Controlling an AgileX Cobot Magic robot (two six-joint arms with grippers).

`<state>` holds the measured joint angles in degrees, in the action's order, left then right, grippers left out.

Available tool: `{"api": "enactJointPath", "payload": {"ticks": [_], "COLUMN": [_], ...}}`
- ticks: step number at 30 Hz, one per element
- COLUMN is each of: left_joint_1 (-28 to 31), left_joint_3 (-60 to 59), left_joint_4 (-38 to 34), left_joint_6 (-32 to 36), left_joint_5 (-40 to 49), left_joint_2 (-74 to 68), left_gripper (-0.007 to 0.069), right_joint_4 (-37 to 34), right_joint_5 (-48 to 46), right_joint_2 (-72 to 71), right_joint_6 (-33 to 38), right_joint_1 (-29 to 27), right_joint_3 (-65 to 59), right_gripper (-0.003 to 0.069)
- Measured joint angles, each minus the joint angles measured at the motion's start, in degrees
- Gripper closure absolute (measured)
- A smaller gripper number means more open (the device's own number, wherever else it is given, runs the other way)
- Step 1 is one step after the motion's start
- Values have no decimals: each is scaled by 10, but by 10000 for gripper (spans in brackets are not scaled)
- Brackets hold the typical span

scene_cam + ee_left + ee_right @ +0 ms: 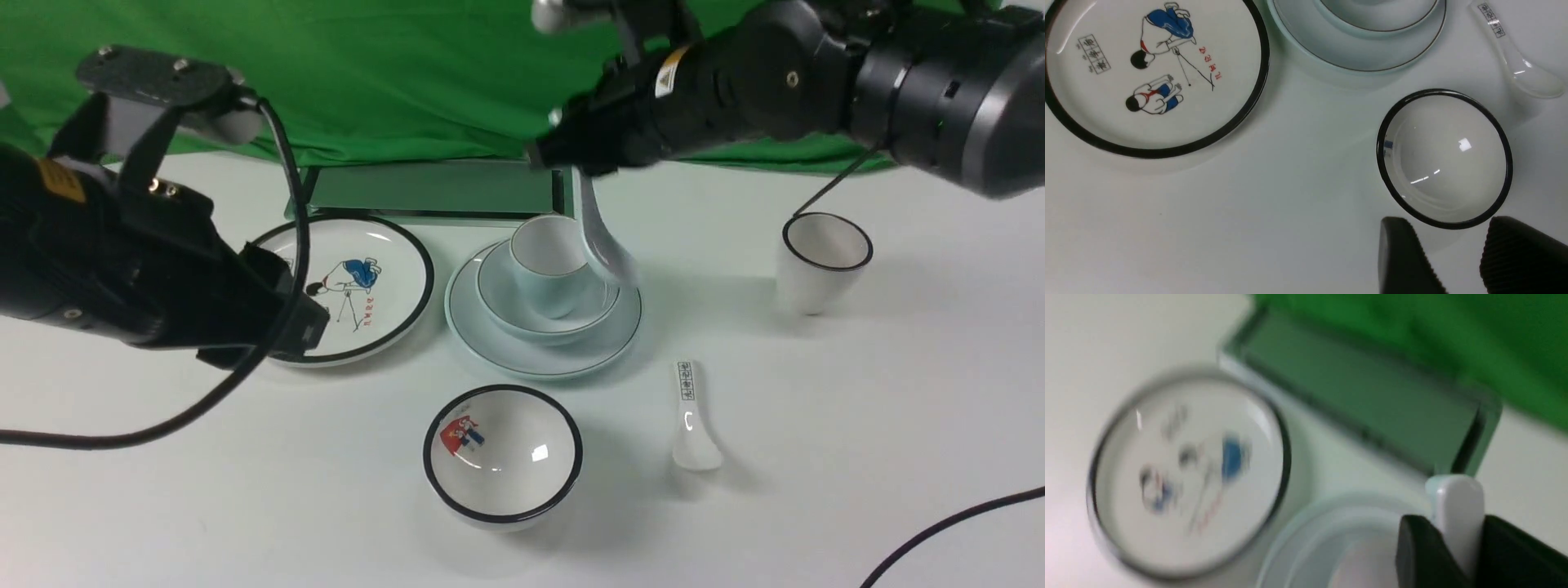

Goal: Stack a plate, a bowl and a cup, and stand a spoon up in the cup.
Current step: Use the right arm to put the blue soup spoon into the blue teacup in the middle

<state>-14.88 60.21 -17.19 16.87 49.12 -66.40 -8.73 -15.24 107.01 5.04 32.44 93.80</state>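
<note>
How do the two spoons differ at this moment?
The plain spoon hangs tilted from the right claw, scoop down; the marked spoon lies flat on the table, untouched. The plain spoon's handle is bare; the marked spoon's carries black characters. Both are glossy white.

Right wrist view, blurred throughout: picture plate [1188, 473], figures smeared beyond reading; spoon [1455, 502], only the handle end showing between the fingers [1421, 555] of the right gripper [1453, 526], the rest hidden. Left wrist view: stacked plate [1355, 57] and bowl [1404, 18] cut off by the picture's edge; left gripper [1449, 222], both fingers cut off at the edge. Front view: lettered spoon [692, 416], characters on the handle too small to read; the plain spoon's scoop end smeared.
</note>
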Motion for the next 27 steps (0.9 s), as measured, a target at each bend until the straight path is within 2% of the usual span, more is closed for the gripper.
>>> {"api": "enactJointPath", "payload": {"ticks": [5, 10, 19, 24, 27], "left_joint_1": [0, 0, 0, 0, 0], "left_joint_3": [0, 0, 0, 0, -1], "left_joint_4": [11, 24, 38, 39, 55], "left_joint_6": [1, 2, 2, 0, -24], "left_joint_5": [-3, -23, -33, -31, -17], "left_joint_2": [0, 0, 0, 0, 10], "left_gripper": [382, 382, 382, 382, 382], "right_joint_4": [0, 0, 1, 1, 1], "right_joint_5": [179, 244, 226, 179, 132], "right_joint_2": [32, 86, 135, 135, 128], "right_joint_6": [6, 6, 16, 24, 38], "right_joint_1": [0, 0, 0, 0, 0], "right_joint_3": [0, 0, 0, 0, 0], "right_gripper": [480, 480, 477, 423, 378]}}
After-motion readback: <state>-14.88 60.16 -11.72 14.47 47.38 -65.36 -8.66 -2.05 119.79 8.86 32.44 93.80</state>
